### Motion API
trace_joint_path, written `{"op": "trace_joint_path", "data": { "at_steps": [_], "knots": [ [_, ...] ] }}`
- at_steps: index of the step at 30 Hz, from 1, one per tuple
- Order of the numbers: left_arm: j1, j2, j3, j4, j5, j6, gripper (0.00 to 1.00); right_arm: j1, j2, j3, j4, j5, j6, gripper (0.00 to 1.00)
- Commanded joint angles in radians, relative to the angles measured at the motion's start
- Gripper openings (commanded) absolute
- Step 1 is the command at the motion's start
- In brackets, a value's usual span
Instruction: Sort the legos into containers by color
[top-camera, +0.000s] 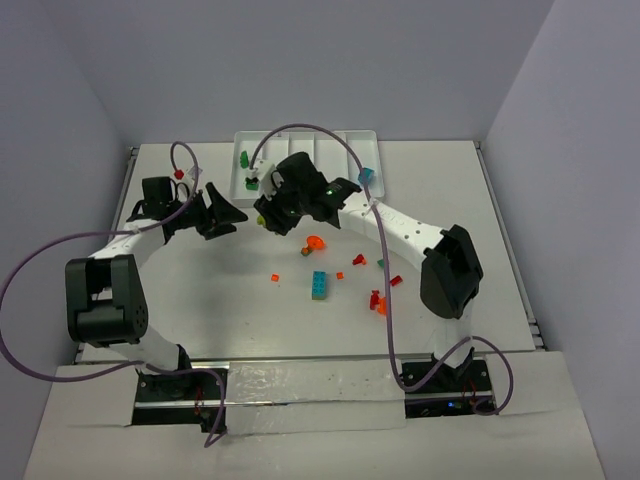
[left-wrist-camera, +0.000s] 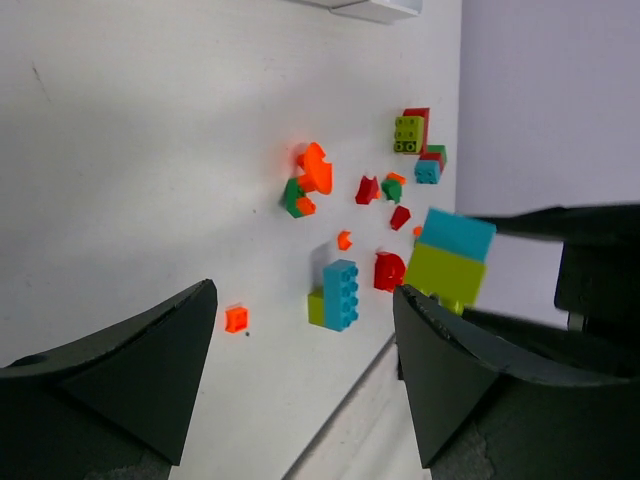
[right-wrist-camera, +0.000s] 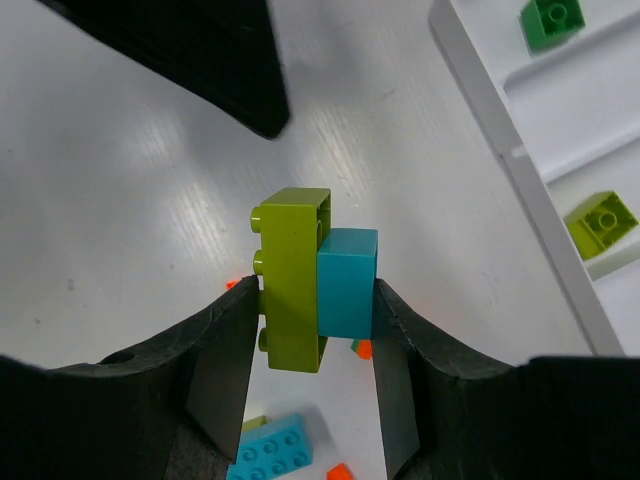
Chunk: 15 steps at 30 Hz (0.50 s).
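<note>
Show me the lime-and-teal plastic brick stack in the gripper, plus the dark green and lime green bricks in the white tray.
lime-and-teal brick stack (right-wrist-camera: 300, 280): right wrist view, on the lime half.
dark green brick (right-wrist-camera: 550, 25): right wrist view, on its top face.
lime green brick (right-wrist-camera: 602, 225): right wrist view, on its top face.

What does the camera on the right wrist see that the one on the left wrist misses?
Only the right wrist view: a dark green brick and a lime green brick lying inside the white plastic tray. Only the left wrist view: an orange arrow-shaped piece and a lime-and-red stack, among other loose bits. Both: the lime-and-teal brick stack clamped in the right arm's jaws, plus a loose teal brick.
</note>
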Motion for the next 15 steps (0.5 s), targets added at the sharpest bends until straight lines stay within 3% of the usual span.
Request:
{"op": "trace_joint_path", "data": {
  "at_steps": [1,15],
  "knots": [
    [-0.001,0.002,0.019,0.058,0.100,-0.085,0.78,0.045,-0.021,-0.009,0.023,0.076,-0.012,0.43],
    [0.000,-0.040,-0.100,0.202,0.259,-0.152,0.75,0.073,0.007,0.030,0.006,0.096,-0.012,0.42]
  ]
}}
